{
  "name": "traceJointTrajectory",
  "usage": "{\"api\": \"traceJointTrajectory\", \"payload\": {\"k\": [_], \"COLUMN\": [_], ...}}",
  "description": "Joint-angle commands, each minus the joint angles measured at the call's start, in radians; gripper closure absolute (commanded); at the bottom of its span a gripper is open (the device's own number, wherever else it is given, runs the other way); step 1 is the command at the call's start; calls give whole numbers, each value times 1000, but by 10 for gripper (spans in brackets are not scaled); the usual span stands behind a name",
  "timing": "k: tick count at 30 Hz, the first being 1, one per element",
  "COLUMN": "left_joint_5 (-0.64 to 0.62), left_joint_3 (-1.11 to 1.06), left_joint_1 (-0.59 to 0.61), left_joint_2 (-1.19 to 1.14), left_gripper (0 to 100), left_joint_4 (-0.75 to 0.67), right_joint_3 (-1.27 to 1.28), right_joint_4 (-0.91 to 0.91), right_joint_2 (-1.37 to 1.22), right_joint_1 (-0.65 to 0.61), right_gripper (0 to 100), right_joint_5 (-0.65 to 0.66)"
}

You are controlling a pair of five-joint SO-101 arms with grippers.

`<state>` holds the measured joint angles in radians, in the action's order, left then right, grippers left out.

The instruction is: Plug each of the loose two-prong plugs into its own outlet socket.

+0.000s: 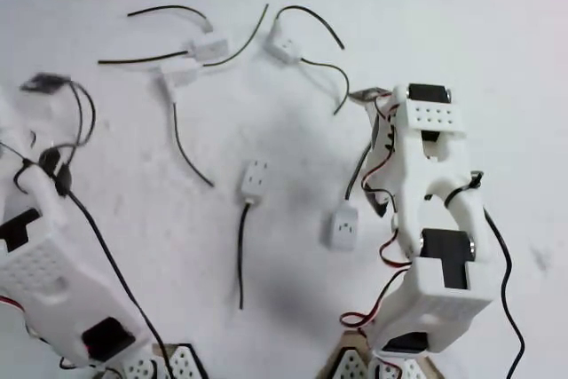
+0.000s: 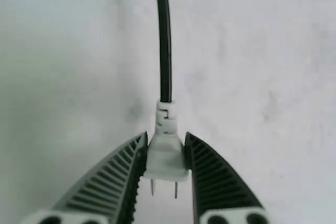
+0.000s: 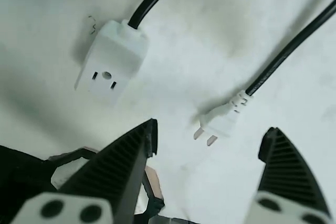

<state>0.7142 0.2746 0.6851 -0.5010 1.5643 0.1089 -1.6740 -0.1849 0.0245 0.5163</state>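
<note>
White table (image 1: 497, 42) with scattered outlet sockets (image 1: 256, 179), two-prong plugs (image 3: 220, 121) and black cords (image 1: 241, 255).

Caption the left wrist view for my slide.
Left gripper holds a white two-prong plug, prongs exposed, black cord leading away.

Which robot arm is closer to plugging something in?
Probably left: the left pincer grips a plug by its body, prongs free. The right pincer is open above a loose plug, nothing grabbed yet.
</note>
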Motion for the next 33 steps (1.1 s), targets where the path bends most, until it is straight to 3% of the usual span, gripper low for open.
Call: {"api": "traceJointTrajectory", "payload": {"k": [1, 5, 13, 21, 28, 33], "left_joint_5": [-160, -299, -523, -858, -1221, -1250], "left_joint_3": [235, 397, 405, 109, 28, 26], "left_joint_1": [-65, -139, -272, -521, -699, -875], "left_joint_2": [8, 31, 298, 561, 613, 616], "left_gripper": [976, 976, 976, 976, 976, 976], "left_joint_4": [152, 226, 224, 213, 43, 23], "right_joint_3": [-3, -3, -3, -3, -2, -3], "right_joint_4": [-8, -8, -2, -7, -15, -36], "right_joint_2": [42, 42, 42, 42, 50, 51], "right_joint_1": [-1, -1, -1, -1, -18, -16], "right_gripper": [689, 689, 689, 690, 690, 690], "right_joint_5": [0, 0, -2, -3, -89, -92]}}
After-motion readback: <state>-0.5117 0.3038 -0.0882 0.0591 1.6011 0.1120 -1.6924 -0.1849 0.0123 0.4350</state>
